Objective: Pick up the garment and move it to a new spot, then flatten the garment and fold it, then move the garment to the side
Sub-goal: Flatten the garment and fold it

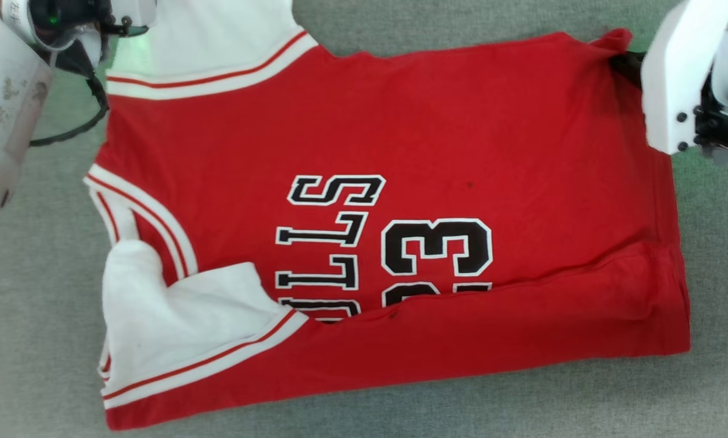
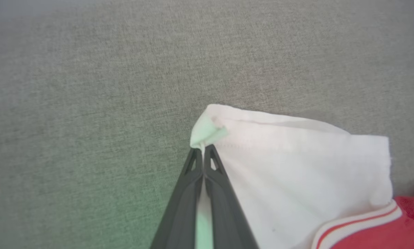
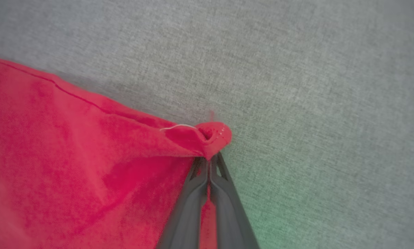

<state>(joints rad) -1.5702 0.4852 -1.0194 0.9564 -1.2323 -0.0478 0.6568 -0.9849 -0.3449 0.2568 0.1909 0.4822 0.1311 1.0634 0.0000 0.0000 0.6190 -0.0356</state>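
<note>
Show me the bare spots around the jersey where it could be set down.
Bare grey surface lies left of the garment, in a strip along its near edge, and right of its hem. Crowded: the far corners, where the left hand pinches the white sleeve and the right hand pinches the red hem.

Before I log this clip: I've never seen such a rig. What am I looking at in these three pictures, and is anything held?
This is a wheeled robot with two arms. The wide picture comes from its head camera, looking down at a grey cloth surface where a red jersey lies, its near edge folded over the lettering. The other two come from wrist cameras, each looking along that arm's fingers. The left tool is shut on the corner of a white sleeve; the right tool is shut on a hem corner.
</note>
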